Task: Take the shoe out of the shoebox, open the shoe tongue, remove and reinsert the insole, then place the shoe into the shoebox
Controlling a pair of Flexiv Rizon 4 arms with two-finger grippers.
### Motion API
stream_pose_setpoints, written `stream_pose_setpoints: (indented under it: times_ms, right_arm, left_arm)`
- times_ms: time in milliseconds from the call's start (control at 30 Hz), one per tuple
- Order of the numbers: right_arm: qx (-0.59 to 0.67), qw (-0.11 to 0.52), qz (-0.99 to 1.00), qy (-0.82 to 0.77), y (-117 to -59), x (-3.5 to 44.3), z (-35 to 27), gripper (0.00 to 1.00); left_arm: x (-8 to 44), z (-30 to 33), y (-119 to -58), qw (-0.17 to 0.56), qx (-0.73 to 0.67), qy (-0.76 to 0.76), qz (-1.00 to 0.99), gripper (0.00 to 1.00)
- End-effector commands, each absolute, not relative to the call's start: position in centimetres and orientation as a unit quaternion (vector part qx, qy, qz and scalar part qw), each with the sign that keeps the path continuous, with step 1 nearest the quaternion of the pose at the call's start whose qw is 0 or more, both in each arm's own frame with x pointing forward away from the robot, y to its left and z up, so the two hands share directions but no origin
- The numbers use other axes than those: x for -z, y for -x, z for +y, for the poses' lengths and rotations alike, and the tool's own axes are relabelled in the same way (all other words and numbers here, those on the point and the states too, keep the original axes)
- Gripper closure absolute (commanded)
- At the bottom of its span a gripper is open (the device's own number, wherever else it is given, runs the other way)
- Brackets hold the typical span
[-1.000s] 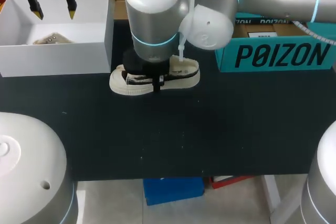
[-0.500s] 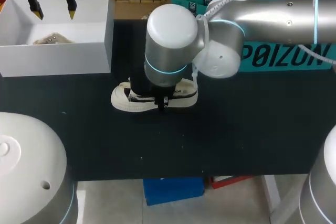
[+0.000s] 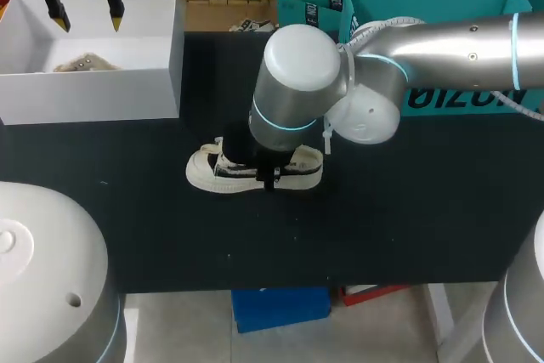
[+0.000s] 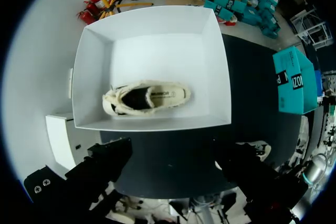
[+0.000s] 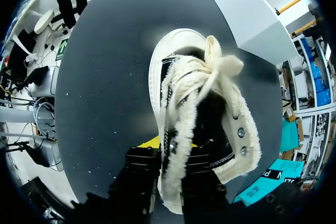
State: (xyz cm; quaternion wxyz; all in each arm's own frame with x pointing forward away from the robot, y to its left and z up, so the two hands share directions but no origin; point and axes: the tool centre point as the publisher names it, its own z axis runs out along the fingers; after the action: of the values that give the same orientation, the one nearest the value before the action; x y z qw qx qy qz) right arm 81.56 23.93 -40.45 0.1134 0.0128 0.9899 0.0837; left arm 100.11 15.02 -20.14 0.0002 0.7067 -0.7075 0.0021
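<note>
A cream low shoe [image 3: 229,172] with fluffy trim and black panels stands on the black table [image 3: 382,210] near its middle. My right arm comes in from the right, and its wrist hides the shoe's middle. In the right wrist view my right gripper [image 5: 173,148] is shut on the side wall of the shoe [image 5: 210,93], one finger outside and one inside the opening. My left gripper [image 3: 85,10] hangs open above the white shoebox [image 3: 93,91] at the far left. Inside the shoebox [image 4: 94,56] lies a second cream shoe [image 4: 147,98], roughly below my left gripper [image 4: 176,163].
Teal boxes [image 3: 442,6] stand along the table's back right edge, right behind my right arm. Bare black tabletop lies in front of the shoe and on both sides of it.
My right arm has lowered the shoe almost straight down onto the tabletop. The left arm has not moved.
</note>
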Motion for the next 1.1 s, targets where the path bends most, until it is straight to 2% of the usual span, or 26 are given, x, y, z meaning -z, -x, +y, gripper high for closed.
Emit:
stream_pose_setpoints:
  times_ms: [33,333,667,1100]
  right_arm:
    - [-0.086,0.111,0.990,-0.012,-81.4,39.9,23.6,0.00]
    - [-0.082,0.102,0.991,-0.005,-81.3,35.7,22.0,0.00]
    - [-0.151,0.092,0.984,0.024,-82.4,31.5,20.5,0.00]
    - [-0.274,0.104,0.954,0.063,-82.5,31.5,18.5,0.00]
  left_arm:
    - [20.1,15.0,-100.1,0.000,-0.001,-0.707,-0.707,0.00]
    - [20.1,15.0,-100.1,0.000,-0.001,-0.707,-0.707,0.00]
    - [20.1,15.0,-100.1,0.000,-0.001,-0.707,-0.707,0.00]
    - [20.1,15.0,-100.1,0.000,-0.001,-0.707,-0.707,0.00]
